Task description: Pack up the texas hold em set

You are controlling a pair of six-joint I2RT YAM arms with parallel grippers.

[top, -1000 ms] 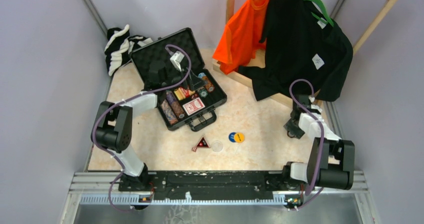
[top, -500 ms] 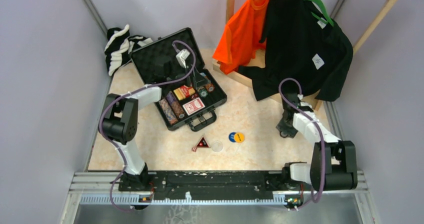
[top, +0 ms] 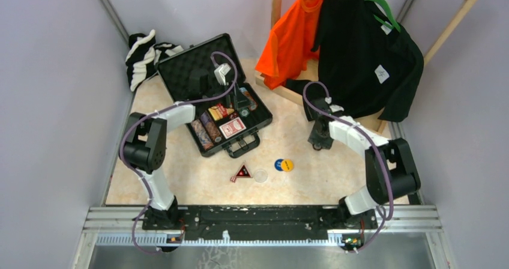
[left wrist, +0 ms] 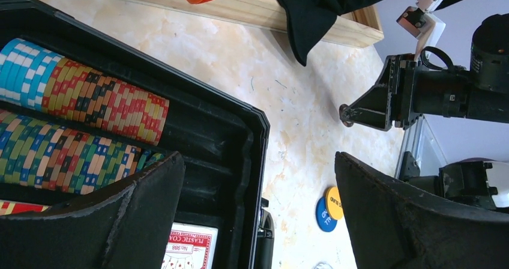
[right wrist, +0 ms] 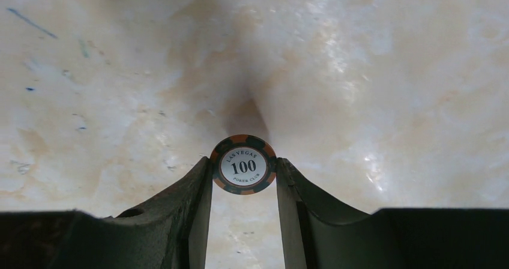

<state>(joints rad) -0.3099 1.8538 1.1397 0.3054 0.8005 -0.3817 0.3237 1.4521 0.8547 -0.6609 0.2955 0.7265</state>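
– While the right gripper [right wrist: 243,168] pinches one chip [right wrist: 243,164] on edge at its very tips, the 100 face turned to the wrist camera, where does that chip belong?

– In the case [top: 183,65], which lies open well off to one side of those jaws. Only bare table [right wrist: 360,53] is beneath them. Chip rows [left wrist: 90,104] fill the troughs, and the stretch past the end of the upper row looks empty, so it is a likely home.

– And the left gripper [left wrist: 258,161]?

– Its jaws are spread wide with nothing between them, and it hovers right over that corner of the case. In my judgement it crowds the drop spot. It should lift away first, or the right gripper should come in from the free side.

– How should the placing be done?

– The hold is on the rim only, at the tips, so travel slowly and don't twist the wrist. Turn the chip parallel to the row, lower it into the trough until it leans on the last chip, and only then part the jaws. Released from height, it would probably roll.

– What else is out?

– The blue and yellow discs [top: 284,164], a clear disc [top: 260,175] and the triangle [top: 241,172] lie on the table, well apart from both sets of jaws. The deck [top: 232,127] sits in the case, near the left jaws.
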